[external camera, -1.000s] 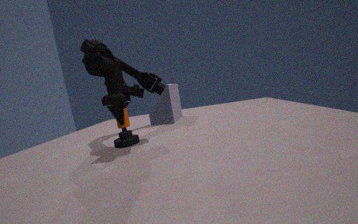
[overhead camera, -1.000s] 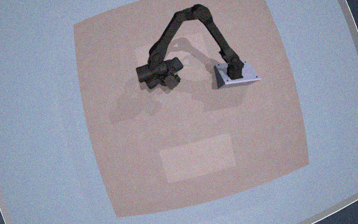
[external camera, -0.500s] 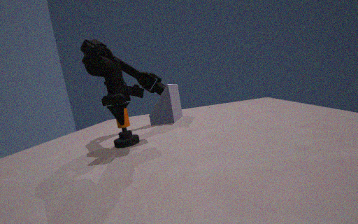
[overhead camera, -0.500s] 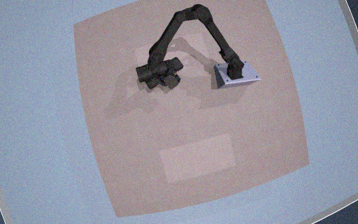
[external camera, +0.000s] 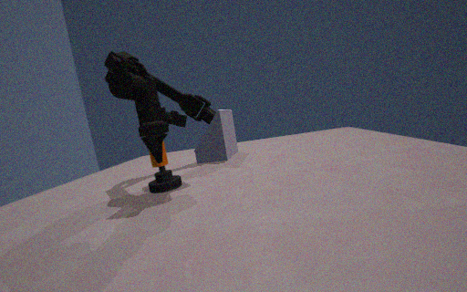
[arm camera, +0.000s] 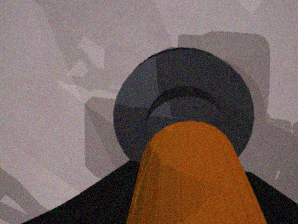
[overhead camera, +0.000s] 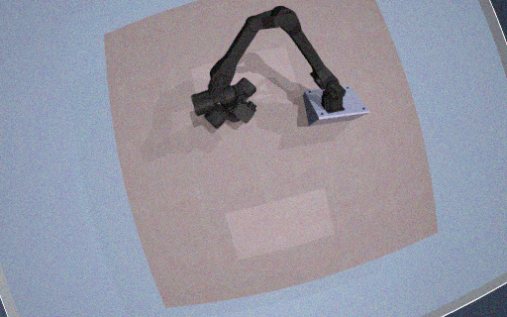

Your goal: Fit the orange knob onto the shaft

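Note:
My gripper (external camera: 160, 161) (arm camera: 189, 177) is shut on the orange knob (external camera: 164, 159) (arm camera: 192, 160) and points down over the pedestal. The knob is about upright. The dark round pedestal (external camera: 165, 184) (arm camera: 134, 92) stands on the table with a smaller raised step on top. In the exterior view a short piece of dark shaft (external camera: 161, 169) shows between the knob's lower end and that step, so the knob is not down on the pedestal. In the wrist view the knob hides the shaft. The flat sides are not visible. In the top view the arm hides knob and pedestal.
The arm's pale wedge-shaped base (overhead camera: 353, 105) (external camera: 226, 137) stands on the table to one side. The arm (overhead camera: 240, 45) arches from it to the gripper. A paler rectangle (overhead camera: 280, 224) marks the table. Arm shadows fall around the pedestal.

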Controlling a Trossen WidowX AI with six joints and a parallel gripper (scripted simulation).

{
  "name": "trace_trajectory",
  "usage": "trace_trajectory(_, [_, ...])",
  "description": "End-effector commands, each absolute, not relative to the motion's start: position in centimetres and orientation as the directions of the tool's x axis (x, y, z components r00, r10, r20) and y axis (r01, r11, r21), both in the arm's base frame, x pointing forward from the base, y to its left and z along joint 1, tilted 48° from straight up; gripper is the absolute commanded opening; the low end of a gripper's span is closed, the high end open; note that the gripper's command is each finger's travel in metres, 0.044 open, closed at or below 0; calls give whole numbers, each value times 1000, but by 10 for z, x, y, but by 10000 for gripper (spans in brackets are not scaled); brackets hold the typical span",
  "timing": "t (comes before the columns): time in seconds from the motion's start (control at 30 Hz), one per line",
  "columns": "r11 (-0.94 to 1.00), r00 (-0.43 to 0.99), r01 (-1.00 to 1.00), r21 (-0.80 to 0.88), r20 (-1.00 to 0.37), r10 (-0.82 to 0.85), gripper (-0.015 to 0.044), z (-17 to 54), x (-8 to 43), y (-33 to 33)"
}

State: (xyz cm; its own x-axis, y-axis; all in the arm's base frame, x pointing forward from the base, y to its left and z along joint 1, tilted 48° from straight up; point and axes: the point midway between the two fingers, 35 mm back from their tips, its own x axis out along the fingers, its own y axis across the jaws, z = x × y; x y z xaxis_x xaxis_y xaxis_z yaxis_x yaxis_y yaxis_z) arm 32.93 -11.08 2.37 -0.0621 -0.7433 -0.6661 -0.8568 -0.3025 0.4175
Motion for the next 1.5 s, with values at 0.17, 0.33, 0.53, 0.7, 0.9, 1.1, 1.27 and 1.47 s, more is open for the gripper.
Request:
trace_trajectory(0.17, [-314,-61,-848,428,-666,-744,0,22,327,-109])
trace_trajectory(0.33, [-314,-61,-848,428,-666,-744,0,21,327,-111])
trace_trajectory(0.53, [-314,-61,-848,428,-666,-744,0,21,327,-111])
trace_trajectory(0.7, [-314,-61,-848,428,-666,-743,0,25,328,-108])
trace_trajectory(0.9, [-399,-61,-759,515,-666,-744,0,25,329,-109])
trace_trajectory(1.1, [-430,-61,-720,546,-666,-744,0,24,330,-110])
trace_trajectory(1.27, [-430,-61,-720,546,-666,-744,0,23,329,-111])
trace_trajectory(1.47, [-430,-61,-719,546,-666,-744,0,22,327,-109])
